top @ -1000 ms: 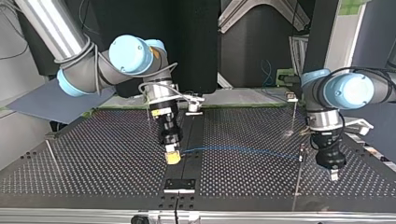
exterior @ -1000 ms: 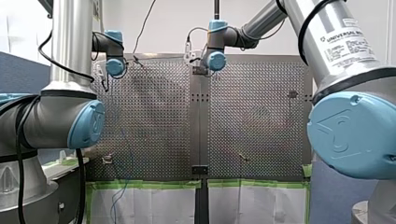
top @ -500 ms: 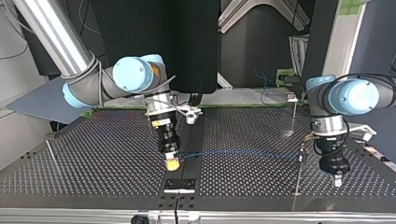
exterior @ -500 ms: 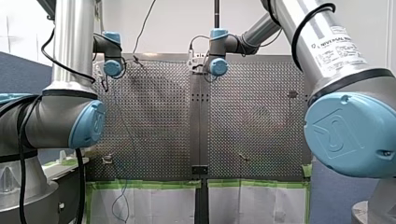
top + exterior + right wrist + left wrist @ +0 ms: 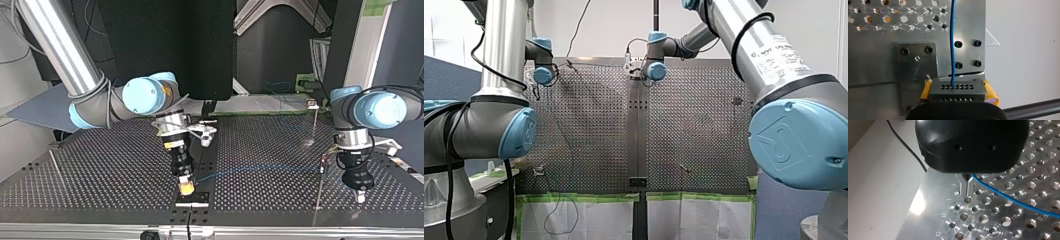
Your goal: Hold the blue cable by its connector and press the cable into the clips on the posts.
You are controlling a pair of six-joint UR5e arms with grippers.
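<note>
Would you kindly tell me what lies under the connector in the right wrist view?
A bolted metal plate shows beside and beyond it; the connector, clamped between yellow pads, hides whatever lies directly beneath.

Above the perforated table [image 5: 100, 170], my right gripper [image 5: 186, 188] hangs low at the frame's centre, its yellow pads just over a small metal plate [image 5: 192, 199], and a blue cable [image 5: 270, 167] runs right toward a thin post [image 5: 318, 195] beside my left gripper [image 5: 360, 196], the 2 grippers well apart.
</note>
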